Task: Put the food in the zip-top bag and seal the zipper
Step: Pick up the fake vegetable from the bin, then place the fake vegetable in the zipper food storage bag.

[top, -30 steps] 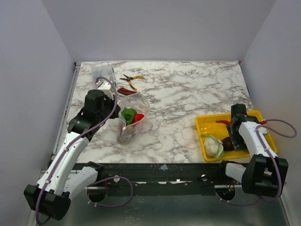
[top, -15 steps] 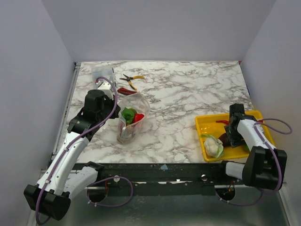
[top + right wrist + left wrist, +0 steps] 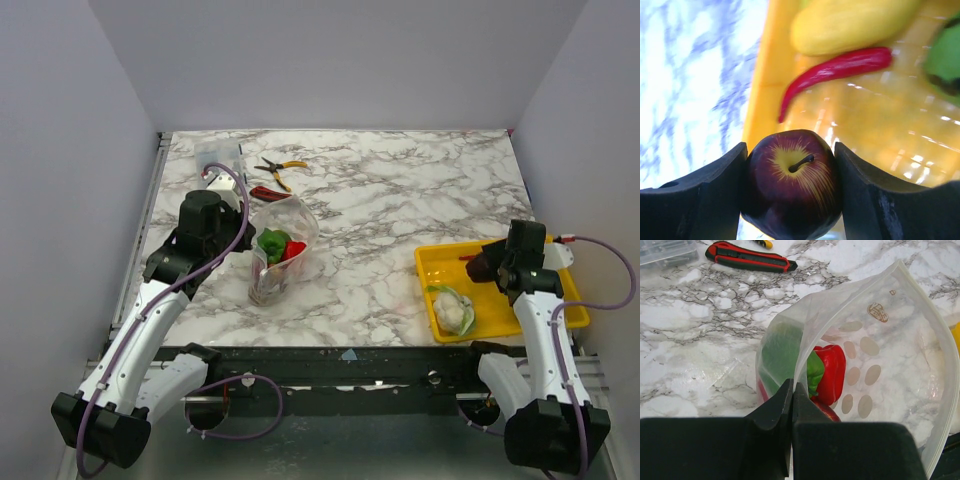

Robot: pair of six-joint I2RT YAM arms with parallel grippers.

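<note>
The clear zip-top bag (image 3: 282, 250) with white dots stands open on the marble left of centre, holding a green piece (image 3: 782, 352) and a red pepper (image 3: 831, 372). My left gripper (image 3: 248, 222) is shut on the bag's mouth edge (image 3: 799, 371), and it also shows in the left wrist view (image 3: 792, 390). My right gripper (image 3: 486, 266) is shut on a maroon apple (image 3: 792, 182) and holds it above the yellow tray (image 3: 428, 263). A pale leafy piece (image 3: 453, 309), a red chili (image 3: 837, 70) and a yellow piece (image 3: 850, 22) lie in the tray.
A red and black utility knife (image 3: 747, 257), yellow-handled pliers (image 3: 280, 168) and a rigid clear box (image 3: 218, 156) lie at the back left. Grey walls bound the table on both sides and at the back.
My right gripper has closed on the maroon apple in the tray and lifted it up and toward the tray's back. The left arm and bag have not moved.
</note>
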